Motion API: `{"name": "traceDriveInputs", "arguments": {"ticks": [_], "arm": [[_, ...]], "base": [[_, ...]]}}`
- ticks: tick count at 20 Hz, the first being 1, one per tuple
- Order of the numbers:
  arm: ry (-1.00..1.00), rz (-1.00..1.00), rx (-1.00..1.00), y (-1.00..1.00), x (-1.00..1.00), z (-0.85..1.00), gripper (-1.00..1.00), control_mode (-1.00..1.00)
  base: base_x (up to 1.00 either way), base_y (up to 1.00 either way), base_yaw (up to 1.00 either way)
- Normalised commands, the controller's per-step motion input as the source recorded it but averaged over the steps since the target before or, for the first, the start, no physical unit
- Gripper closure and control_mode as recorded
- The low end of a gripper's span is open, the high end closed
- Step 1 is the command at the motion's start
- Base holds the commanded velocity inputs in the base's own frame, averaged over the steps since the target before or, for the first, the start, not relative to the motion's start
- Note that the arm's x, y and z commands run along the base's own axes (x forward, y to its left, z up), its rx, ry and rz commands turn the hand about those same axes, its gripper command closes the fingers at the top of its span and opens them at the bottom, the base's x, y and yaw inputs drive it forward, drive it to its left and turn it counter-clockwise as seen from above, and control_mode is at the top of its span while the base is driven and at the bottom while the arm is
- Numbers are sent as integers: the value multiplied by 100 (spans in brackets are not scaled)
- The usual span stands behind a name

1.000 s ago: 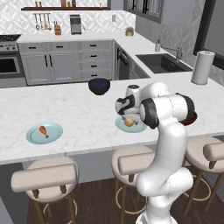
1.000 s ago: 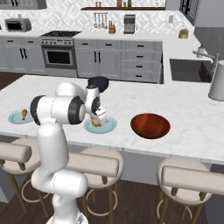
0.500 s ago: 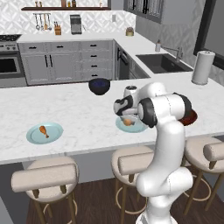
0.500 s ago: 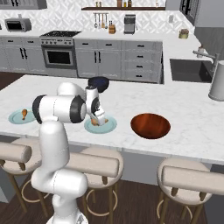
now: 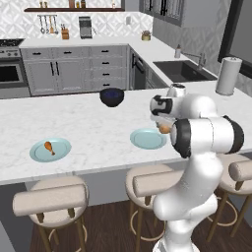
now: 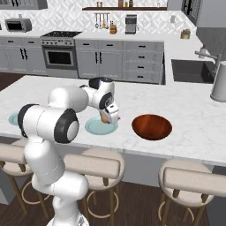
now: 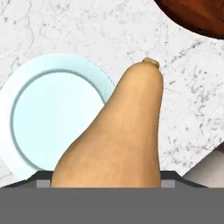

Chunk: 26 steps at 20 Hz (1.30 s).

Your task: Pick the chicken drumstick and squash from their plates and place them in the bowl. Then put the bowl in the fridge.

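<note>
Carrying the squash [image 7: 118,135] clamped in the gripper [image 6: 109,116] above the emptied plate [image 6: 95,127], keep it lifted clear until over the bowl [image 6: 152,126] near the surface's front edge.

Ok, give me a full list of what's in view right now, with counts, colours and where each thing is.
squash: one, tan-orange, held in the gripper above the counter, off its plate
plates: two, pale blue-green; one bare beside the gripper, one far along the counter under the drumstick
chicken drumstick: one, orange-brown, on its plate
bowl: one, reddish-brown, on the counter past the bare plate
dark bowl: one, navy-black, toward the counter's far edge
paper towel roll: one, white, by the sink
stools: tan seats, under the counter's edge
gripper: one, shut on the squash
</note>
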Motion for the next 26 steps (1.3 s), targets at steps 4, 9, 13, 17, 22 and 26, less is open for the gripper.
{"name": "traceDriveInputs", "arguments": {"ticks": [4, 9, 13, 17, 22, 26], "arm": [[-3, 0, 5, -100, -73, 93, 100, -100], [0, 0, 0, -100, -13, 29, 100, -100], [2, -3, 0, -98, 47, -14, 100, -100], [0, 0, 0, -85, 44, -34, 100, -100], [0, 0, -1, -70, 31, -48, 100, -100], [5, 0, 0, -31, 54, -44, 100, -100]], "base": [[0, 0, 0], [0, 0, 0], [0, 0, 0], [0, 0, 0], [0, 0, 0], [0, 0, 0]]}}
